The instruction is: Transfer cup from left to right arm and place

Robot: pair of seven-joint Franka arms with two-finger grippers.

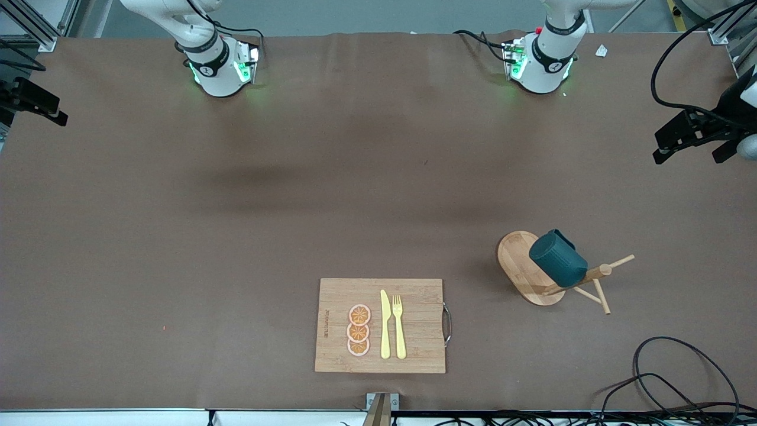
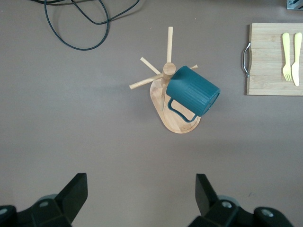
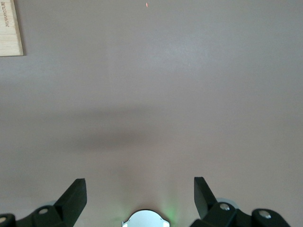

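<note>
Teal cup (image 1: 557, 258) untouched on wooden rack (image 1: 530, 269), left gripper (image 2: 137, 196) and right gripper (image 3: 137, 196) high, wide open, empty; everything left.

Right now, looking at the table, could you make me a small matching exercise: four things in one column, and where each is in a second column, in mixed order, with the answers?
Things:
1. cup
2. fork
3. left gripper
4. orange slices

Places or states:
A. on the cutting board, beside the knife
B. open, up in the air over bare table, holding nothing
C. hanging on a peg of the wooden mug stand
D. stacked in a row on the cutting board, toward the right arm's end of it

Pairs: 1-C, 2-A, 3-B, 4-D
</note>
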